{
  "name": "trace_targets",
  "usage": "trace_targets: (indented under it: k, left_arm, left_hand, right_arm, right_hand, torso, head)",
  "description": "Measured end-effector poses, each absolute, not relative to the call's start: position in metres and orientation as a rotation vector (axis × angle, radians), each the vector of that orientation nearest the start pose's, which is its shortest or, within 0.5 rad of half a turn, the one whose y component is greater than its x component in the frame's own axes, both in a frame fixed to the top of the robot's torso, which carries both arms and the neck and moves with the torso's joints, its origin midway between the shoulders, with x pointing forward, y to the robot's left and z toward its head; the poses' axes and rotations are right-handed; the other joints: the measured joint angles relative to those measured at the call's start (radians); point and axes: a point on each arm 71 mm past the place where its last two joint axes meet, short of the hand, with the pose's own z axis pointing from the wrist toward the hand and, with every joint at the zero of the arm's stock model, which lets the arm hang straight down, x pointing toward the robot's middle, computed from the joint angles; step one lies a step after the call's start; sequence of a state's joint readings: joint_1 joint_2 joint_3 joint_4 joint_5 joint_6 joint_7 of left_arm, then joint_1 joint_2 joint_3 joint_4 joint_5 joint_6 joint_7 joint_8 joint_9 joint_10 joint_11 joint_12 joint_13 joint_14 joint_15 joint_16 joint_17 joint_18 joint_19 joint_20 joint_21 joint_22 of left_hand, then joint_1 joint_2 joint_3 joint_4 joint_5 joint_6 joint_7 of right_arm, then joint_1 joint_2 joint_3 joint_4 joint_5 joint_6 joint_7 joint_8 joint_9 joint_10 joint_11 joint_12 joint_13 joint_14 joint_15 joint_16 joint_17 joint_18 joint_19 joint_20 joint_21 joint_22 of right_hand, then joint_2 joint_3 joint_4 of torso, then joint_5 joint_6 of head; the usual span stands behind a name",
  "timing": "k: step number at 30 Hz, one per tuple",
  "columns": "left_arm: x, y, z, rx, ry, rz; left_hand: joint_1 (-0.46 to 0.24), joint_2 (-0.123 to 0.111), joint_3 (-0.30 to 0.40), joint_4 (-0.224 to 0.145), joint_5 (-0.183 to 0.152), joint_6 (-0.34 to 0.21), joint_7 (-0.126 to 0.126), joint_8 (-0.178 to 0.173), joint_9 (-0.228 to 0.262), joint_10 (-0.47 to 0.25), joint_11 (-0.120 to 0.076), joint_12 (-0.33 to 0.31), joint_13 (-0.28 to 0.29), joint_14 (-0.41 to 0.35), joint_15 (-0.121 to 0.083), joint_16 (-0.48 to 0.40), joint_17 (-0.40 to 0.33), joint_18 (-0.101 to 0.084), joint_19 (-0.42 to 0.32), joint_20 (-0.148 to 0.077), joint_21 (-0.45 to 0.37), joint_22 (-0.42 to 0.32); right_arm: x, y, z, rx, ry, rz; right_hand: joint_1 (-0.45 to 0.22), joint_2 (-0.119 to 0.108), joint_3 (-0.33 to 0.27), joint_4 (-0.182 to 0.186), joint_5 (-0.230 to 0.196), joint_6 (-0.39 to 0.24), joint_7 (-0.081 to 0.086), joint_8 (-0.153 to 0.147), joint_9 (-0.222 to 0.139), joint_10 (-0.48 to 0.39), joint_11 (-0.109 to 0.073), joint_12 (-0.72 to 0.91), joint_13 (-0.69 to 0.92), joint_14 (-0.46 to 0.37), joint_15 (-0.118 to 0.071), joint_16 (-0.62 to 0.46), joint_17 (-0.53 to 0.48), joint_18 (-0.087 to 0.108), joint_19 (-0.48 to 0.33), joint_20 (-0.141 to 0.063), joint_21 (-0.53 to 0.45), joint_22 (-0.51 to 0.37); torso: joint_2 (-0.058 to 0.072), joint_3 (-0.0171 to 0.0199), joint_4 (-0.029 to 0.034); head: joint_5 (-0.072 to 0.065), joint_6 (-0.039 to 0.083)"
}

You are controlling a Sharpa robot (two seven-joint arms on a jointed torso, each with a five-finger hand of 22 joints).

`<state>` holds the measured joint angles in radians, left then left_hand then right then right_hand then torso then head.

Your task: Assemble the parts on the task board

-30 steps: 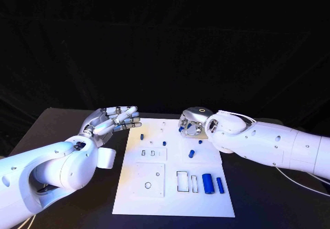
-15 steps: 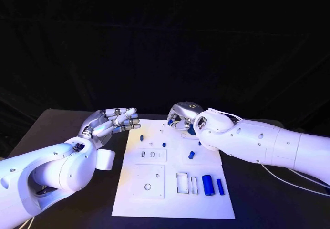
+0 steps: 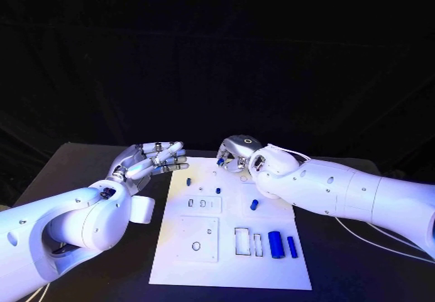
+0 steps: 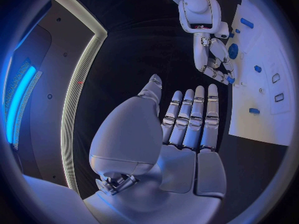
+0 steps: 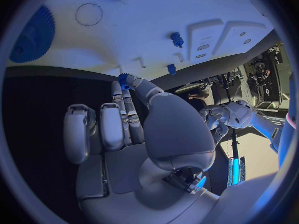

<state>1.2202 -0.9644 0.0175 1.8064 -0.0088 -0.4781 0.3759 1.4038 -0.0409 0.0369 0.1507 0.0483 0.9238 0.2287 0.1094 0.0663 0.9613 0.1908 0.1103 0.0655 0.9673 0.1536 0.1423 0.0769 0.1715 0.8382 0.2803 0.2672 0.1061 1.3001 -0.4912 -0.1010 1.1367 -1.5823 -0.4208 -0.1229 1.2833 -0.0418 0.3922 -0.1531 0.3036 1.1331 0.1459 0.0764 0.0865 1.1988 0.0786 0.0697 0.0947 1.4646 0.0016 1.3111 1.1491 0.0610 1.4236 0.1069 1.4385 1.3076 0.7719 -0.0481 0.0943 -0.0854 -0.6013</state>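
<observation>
One table (image 3: 82,163); one board (image 3: 231,264); two hands, the left hand (image 3: 149,162) and the right hand (image 3: 237,154); blue parts, seemingly seven: three small pegs (image 3: 217,189), two long cylinders (image 3: 275,244), one big gear (image 5: 34,35), one small gear (image 5: 124,78).

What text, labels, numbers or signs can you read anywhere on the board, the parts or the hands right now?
None can be read.
White task board: no print, just outlined recesses and holes.
Small blue parts: unmarked.
Silver left hand and right hand: no legible marks; the right hand has a small ring-shaped mark, not text.
</observation>
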Motion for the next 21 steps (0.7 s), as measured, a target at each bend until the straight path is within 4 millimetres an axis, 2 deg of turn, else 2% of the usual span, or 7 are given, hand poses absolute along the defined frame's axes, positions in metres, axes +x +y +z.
trace_targets:
  k: [21]
  left_arm:
    - [0.4455, 0.1915, -0.1271, -1.086, 1.36, -1.586]
  left_hand:
    - [0.0, 0.0, -0.003, -0.003, 0.0, 0.0, 0.0, 0.0, 0.0, 0.0, 0.0, -0.004, 0.0, 0.0, 0.0, 0.0, 0.0, 0.0, 0.0, 0.0, 0.0, -0.001]
  right_arm:
    - [0.5674, -0.1174, -0.1708, -0.267, 1.482, 0.489]
  right_hand:
    - [-0.005, -0.005, 0.004, 0.004, -0.005, 0.0, 0.0, -0.002, 0.002, 0.0, 0.0, -0.003, -0.002, 0.0, 0.0, 0.0, -0.003, 0.0, 0.0, 0.0, 0.0, 0.0]
  torso:
    - [0.001, -0.0002, 0.0006]
  head:
    - [0.002, 0.004]
